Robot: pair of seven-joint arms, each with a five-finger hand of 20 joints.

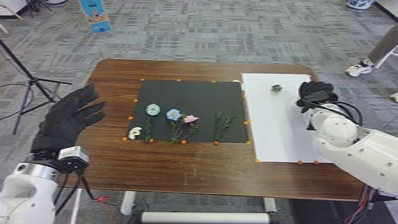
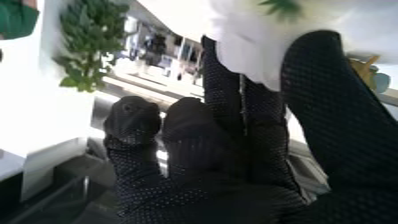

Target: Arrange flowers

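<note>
White flower near the right hand — apparently between thumb and closing fingers.

Soft, even room light covers the table in the head view, the sheet bright, shadows faint. The right wrist view has harsh contrast: strong white glare beside the leaves, deep darkness low down, a white shape blurred and washed out
</note>
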